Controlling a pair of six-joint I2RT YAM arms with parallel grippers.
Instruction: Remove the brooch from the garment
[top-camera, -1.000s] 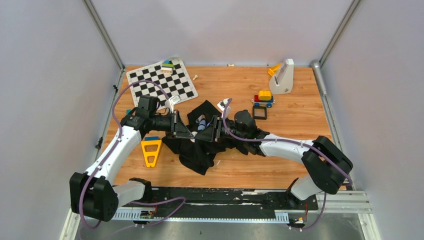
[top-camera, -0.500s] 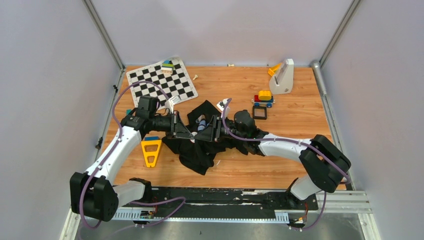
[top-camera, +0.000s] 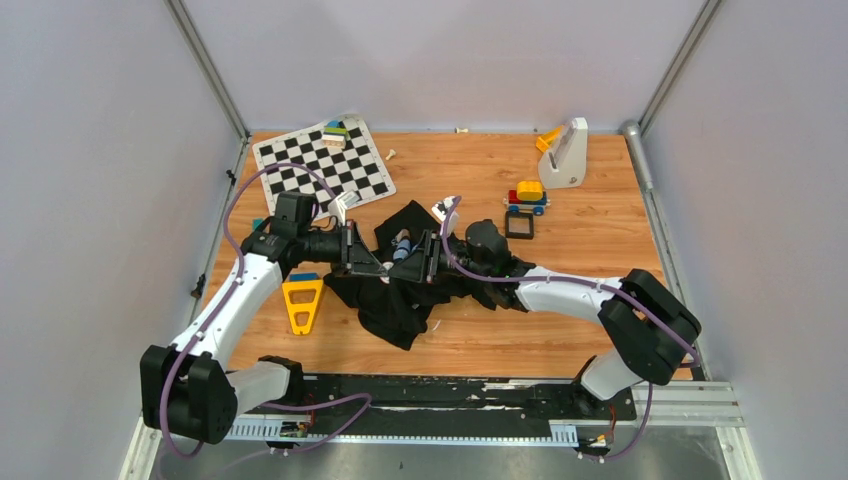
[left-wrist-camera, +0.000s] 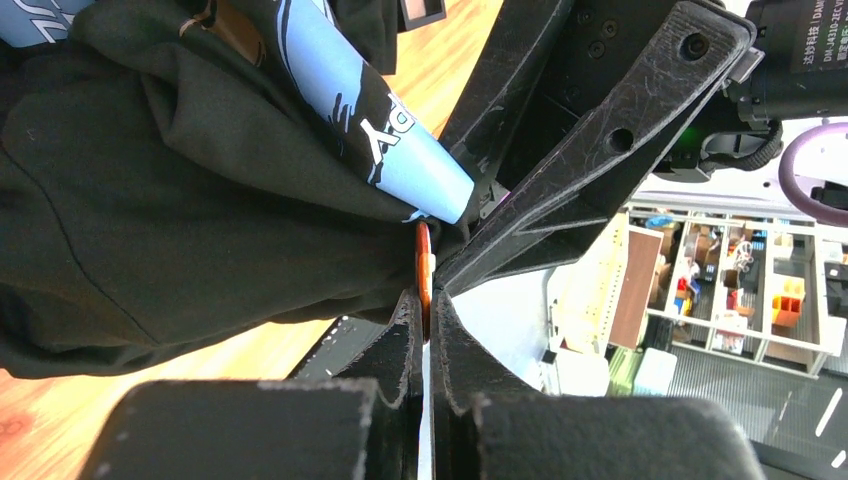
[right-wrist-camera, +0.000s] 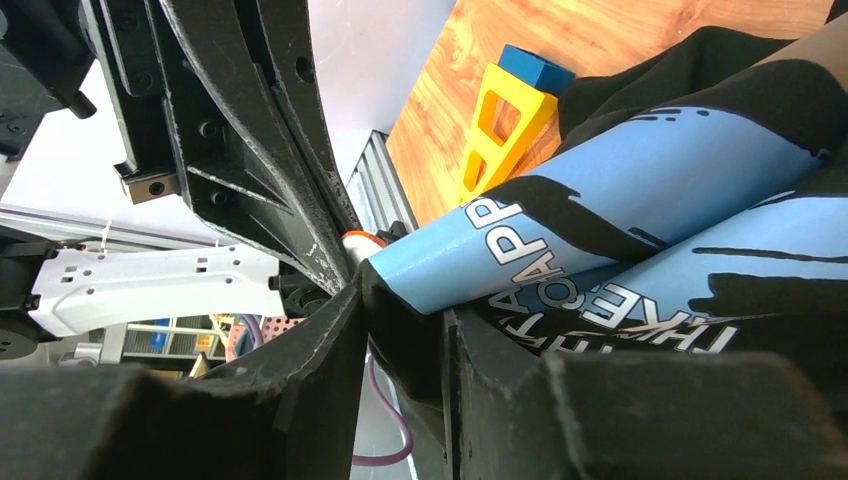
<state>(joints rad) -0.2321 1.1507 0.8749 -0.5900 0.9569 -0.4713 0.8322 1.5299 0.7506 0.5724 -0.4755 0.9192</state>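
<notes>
The brooch (left-wrist-camera: 424, 262) shows edge-on in the left wrist view as a thin orange-and-white disc, standing upright at the tip of a raised fold of the garment (left-wrist-camera: 150, 230), where the light-blue graphic with white lettering ends. The left claw (left-wrist-camera: 424, 305) is closed down to a slit and pinches the disc's near edge between its two tips. The disc's far edge lies against the cloth; whether it is fastened there cannot be told.

The right claw (right-wrist-camera: 400, 315) meets it from the opposite side, nearly closed, with a pinch of black cloth from the same fold caught between its fingers just beside the disc.

From above, both claws come together over the crumpled garment near the middle of the bench (top-camera: 600, 250), the left arm reaching in from the left and the right arm from the right; the disc itself is too small to make out there. A yellow triangular piece (top-camera: 301, 303) lies just left of the garment. A checkered mat (top-camera: 322, 165) lies at the far left, with a black square frame (top-camera: 519, 225) and a toy car (top-camera: 527, 197) to the right.
</notes>
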